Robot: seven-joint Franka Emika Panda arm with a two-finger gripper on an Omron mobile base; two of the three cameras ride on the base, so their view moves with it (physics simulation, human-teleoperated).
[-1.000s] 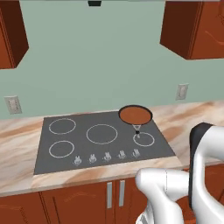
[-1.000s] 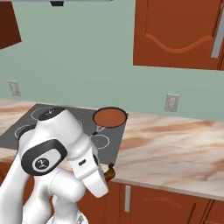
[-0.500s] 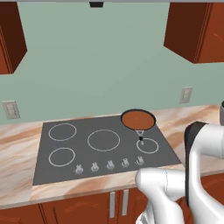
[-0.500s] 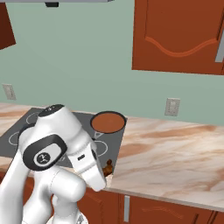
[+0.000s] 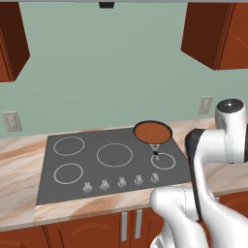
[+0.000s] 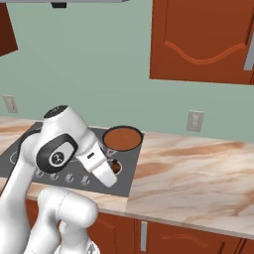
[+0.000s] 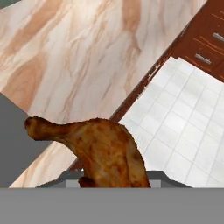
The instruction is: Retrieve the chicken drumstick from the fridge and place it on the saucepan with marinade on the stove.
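One chicken drumstick [image 7: 103,153], being gripped between the fingers, hanging over the tabletop [image 7: 83,57] edge beside the stove [image 5: 111,167]. Carrying step underway; next, lifting it across to the saucepan [image 5: 152,131] holding marinade [image 6: 122,137] at the back burner.

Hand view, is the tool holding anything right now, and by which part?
Yes, the chicken drumstick. The hold is at its thick meaty end, low in the view; the thin bone end sticks out free.

I see bare stove [image 5: 111,169] burners beside the saucepan [image 5: 152,132]; wall cabinets [image 6: 203,39] hang well above the tabletop [image 6: 198,168].
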